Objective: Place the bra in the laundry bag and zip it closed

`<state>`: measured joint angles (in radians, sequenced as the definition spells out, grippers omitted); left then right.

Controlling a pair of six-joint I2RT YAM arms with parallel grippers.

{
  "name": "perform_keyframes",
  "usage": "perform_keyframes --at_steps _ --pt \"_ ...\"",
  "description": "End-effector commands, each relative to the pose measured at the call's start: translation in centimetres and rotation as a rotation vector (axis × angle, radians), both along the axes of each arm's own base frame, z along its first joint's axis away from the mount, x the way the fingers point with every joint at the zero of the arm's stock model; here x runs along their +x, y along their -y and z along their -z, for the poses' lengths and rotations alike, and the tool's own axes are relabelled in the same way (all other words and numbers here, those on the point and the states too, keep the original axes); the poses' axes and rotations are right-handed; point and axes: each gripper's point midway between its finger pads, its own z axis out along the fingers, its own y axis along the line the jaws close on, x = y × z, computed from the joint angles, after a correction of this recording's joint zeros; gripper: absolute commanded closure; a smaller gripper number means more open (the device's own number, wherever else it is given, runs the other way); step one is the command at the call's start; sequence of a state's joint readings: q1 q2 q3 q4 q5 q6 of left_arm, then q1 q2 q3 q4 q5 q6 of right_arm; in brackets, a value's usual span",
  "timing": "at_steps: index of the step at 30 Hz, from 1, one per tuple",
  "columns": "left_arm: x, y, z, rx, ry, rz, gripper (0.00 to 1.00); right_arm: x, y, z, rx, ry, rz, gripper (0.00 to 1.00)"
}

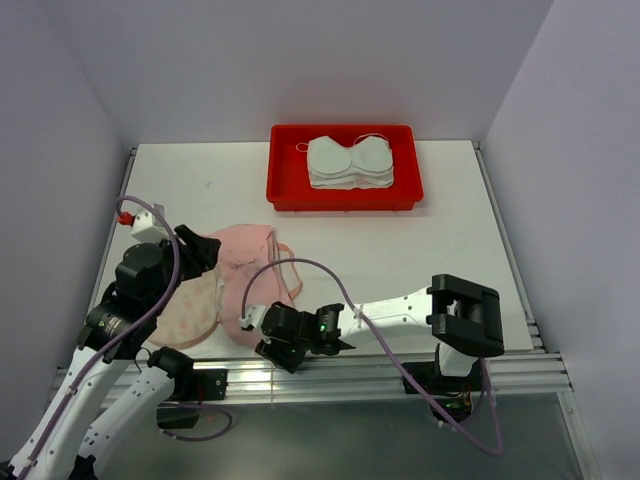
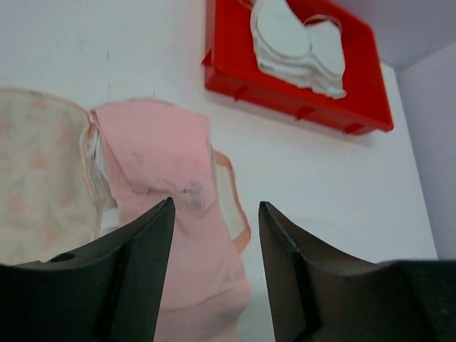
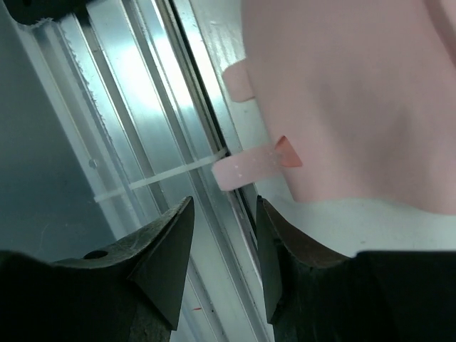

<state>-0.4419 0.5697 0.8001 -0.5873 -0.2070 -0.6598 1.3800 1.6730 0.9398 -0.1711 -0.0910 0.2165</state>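
A pink bra (image 1: pixel 252 262) lies at the table's left, partly over the cream laundry bag (image 1: pixel 188 312) printed with pink motifs. My left gripper (image 1: pixel 205 250) is open and empty, hovering above the bra's left part. In the left wrist view the bra (image 2: pixel 174 206) lies between and beyond the open fingers (image 2: pixel 146 256), with the bag (image 2: pixel 35 178) to its left. My right gripper (image 1: pixel 268 345) is open and empty at the table's near edge, by the bra's lower end. In the right wrist view the bra (image 3: pixel 356 92) and a strap end (image 3: pixel 246 169) lie just ahead of the gripper (image 3: pixel 224 206).
A red plastic tray (image 1: pixel 285 185) with white bras (image 1: pixel 348 162) stands at the back middle; it also shows in the left wrist view (image 2: pixel 235 64). Aluminium rails (image 1: pixel 400 365) run along the near edge and show in the right wrist view (image 3: pixel 153 107). Walls close in on the sides.
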Motion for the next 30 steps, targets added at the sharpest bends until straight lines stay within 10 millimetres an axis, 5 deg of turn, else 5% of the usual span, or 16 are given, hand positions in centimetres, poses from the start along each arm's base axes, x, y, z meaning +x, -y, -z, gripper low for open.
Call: perform_keyframes --at_steps 1,11,21,30 --pt "1.0 -1.1 -3.9 -0.008 0.144 -0.06 0.43 0.6 -1.1 -1.3 -0.002 0.105 -0.026 0.52" --pt "1.2 -1.7 -4.4 0.008 0.177 -0.087 0.43 0.7 -2.6 -0.6 -0.058 0.171 -0.056 0.48" --pt "1.3 -2.8 -5.9 0.022 0.233 -0.132 0.43 1.8 -1.5 2.0 -0.153 0.219 -0.005 0.51" --pt "1.8 -2.1 -5.0 0.026 0.214 -0.112 0.43 2.2 -1.5 1.3 -0.135 0.238 0.021 0.93"
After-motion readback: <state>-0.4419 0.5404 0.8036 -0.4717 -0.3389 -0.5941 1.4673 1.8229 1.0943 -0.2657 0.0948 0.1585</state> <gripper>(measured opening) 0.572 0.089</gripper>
